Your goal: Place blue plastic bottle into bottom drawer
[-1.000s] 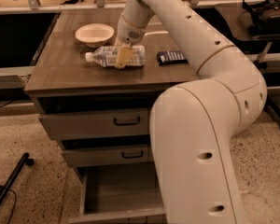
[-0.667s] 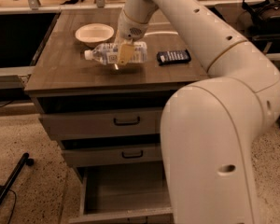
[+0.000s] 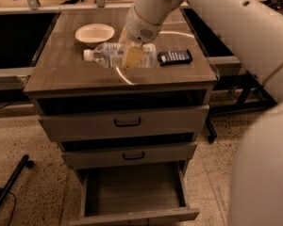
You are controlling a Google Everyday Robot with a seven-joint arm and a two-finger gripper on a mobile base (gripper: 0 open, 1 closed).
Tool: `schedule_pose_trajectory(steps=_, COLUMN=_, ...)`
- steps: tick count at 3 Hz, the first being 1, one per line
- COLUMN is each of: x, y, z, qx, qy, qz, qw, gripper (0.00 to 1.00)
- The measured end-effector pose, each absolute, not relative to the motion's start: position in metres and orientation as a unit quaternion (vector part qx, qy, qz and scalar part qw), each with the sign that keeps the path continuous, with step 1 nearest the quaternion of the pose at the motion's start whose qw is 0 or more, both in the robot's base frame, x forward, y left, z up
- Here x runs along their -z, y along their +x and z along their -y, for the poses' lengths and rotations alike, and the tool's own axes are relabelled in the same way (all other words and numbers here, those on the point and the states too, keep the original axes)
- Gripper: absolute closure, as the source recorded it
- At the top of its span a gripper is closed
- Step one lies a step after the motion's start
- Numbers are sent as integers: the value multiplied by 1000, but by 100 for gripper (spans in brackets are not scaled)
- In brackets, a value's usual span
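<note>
The blue plastic bottle is clear with a white cap on its left end and a pale label. It lies sideways in my gripper, which is shut on its middle and holds it just above the cabinet top. The white arm reaches down from the upper right. The bottom drawer is pulled open below the two upper drawers, and its inside shows nothing in it.
A white bowl sits at the back left of the cabinet top. A dark blue flat packet lies right of the bottle. Two upper drawers with black handles are slightly open. A black stand leg lies on the floor at the left.
The gripper has lifted the bottle off the cabinet top and carried it slightly forward. The arm has shifted aside, showing more of the open bottom drawer.
</note>
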State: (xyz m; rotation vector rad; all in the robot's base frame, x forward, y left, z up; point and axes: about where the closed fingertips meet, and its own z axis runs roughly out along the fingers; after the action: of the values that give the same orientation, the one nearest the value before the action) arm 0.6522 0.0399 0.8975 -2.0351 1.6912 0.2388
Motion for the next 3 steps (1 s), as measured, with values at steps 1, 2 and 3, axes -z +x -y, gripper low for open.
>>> schedule_pose_trajectory(steps=1, x=-884, y=607, z=-26, qx=-122, qy=-725, qz=-630, qw=250, gripper=100)
schedule_pose_trajectory(steps=2, x=-884, y=607, z=-27, qx=-122, qy=-725, qz=-630, qw=251, gripper=100)
schedule_pose_trajectory(steps=3, x=-875, y=599, z=-21, qx=-123, qy=-724, qz=-633, qw=245, gripper=100)
